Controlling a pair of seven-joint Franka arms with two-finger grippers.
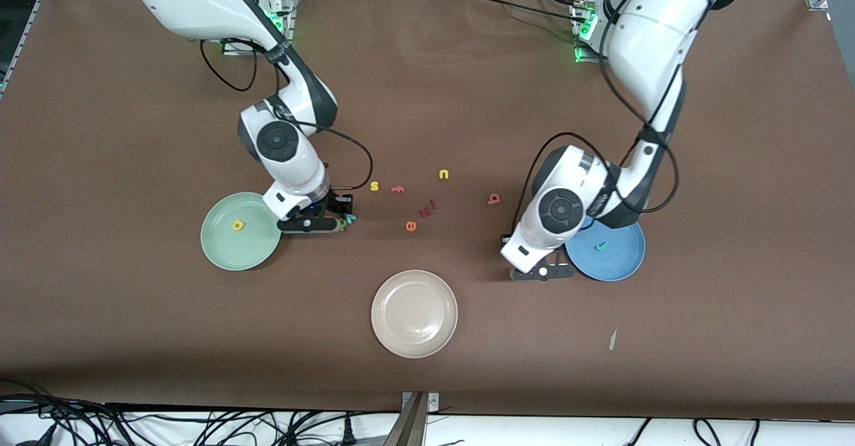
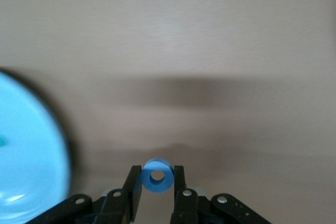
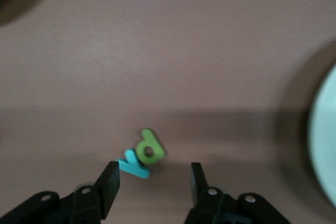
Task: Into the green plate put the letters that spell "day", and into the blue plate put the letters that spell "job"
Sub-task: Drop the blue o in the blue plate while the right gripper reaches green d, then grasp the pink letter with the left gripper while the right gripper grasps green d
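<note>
Three plates are sitting on the counter (image 1: 120, 132): a green plate (image 1: 227, 249) toward the right arm's end, a blue plate (image 1: 618, 262) toward the left arm's end, and a beige plate (image 1: 414, 313) between them, nearest the front camera. Nine loose letters are showing. The yellow "a" (image 1: 238, 225) is lying in the green plate and the teal "j" (image 1: 602, 246) in the blue plate. The green "d" (image 3: 149, 147) and teal "y" (image 3: 133, 164) are lying touching on the counter just beside the green plate, with the right hand (image 3: 152, 182) moving open above them. The left hand (image 2: 157, 184) is gripping the blue ring "o" (image 2: 157, 178) beside the blue plate. The salmon "b" (image 1: 493, 199) is lying on the counter near the left arm. Yellow "s" (image 1: 375, 186) and "u" (image 1: 443, 175), orange "e" (image 1: 411, 226) and red "k" (image 1: 425, 211) are lying mid-counter.
</note>
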